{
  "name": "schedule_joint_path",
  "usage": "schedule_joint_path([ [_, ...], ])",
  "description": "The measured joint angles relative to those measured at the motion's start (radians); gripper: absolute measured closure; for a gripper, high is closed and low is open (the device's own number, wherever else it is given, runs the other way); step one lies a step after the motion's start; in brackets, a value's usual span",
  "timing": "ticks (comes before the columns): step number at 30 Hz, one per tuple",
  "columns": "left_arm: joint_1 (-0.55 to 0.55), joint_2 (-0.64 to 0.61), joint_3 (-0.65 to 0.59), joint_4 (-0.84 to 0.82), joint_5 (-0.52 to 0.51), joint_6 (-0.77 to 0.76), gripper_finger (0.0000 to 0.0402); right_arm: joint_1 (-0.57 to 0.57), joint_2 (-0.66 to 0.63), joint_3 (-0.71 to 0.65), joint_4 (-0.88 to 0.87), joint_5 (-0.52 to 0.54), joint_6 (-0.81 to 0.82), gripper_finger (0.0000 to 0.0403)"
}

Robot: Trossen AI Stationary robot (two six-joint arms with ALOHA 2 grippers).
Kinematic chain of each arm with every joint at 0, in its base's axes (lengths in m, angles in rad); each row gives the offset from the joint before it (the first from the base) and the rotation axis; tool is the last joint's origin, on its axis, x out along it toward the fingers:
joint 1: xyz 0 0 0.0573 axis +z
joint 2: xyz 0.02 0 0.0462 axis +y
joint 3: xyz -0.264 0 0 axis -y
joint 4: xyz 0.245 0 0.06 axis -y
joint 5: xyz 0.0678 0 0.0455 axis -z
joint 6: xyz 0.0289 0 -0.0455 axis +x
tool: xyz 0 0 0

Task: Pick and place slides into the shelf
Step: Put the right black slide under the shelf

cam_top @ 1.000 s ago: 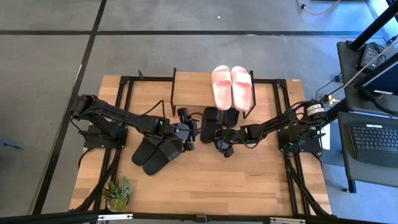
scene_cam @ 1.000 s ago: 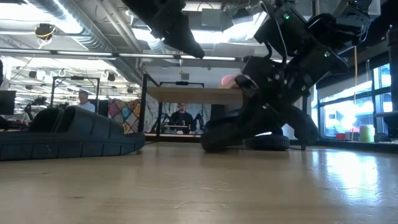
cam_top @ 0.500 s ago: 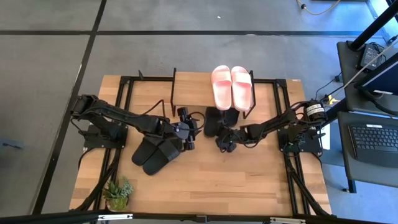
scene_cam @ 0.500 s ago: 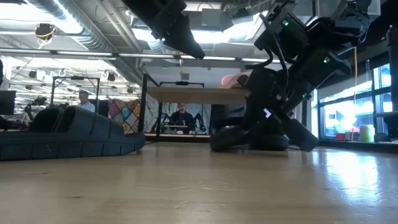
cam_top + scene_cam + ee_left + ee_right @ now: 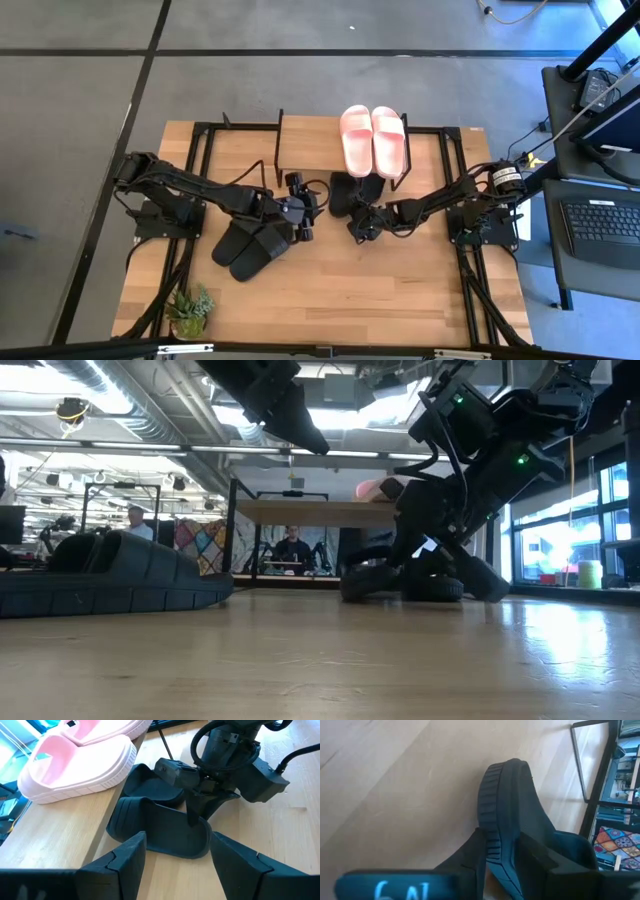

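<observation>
Where right gripper [image 5: 364, 228] jaws seemingly straddle its edge, matte black slide [image 5: 165, 827]; left gripper [image 5: 303, 205] jaws apart.

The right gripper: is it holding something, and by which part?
The right gripper holds a black slide, its fingers on either side of the sole's edge.

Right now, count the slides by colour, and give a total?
Pink slides: 2, on top of the shelf.
Black slides: 4. Two lie on the table under the left gripper at; two sit under the shelf's front edge, one of them between the right gripper's fingers.
Total: 6 slides.
</observation>
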Motion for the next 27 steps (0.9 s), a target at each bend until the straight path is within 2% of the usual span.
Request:
schedule_joint_path([
  [6,0.000,0.000,0.000,0.000,0.000,-0.034,0.0191,-0.005,0.000,0.000,0.002,0.002,0.001,0.0316],
  [12,0.000,0.000,0.000,0.000,0.000,-0.044,0.0191,-0.007,0.001,0.000,0.000,0.080,0.001,0.0315],
  [27,0.000,0.000,0.000,0.000,0.000,-0.044,0.0191,-0.006,0.001,0.000,0.006,0.082,0.027,0.0315],
])
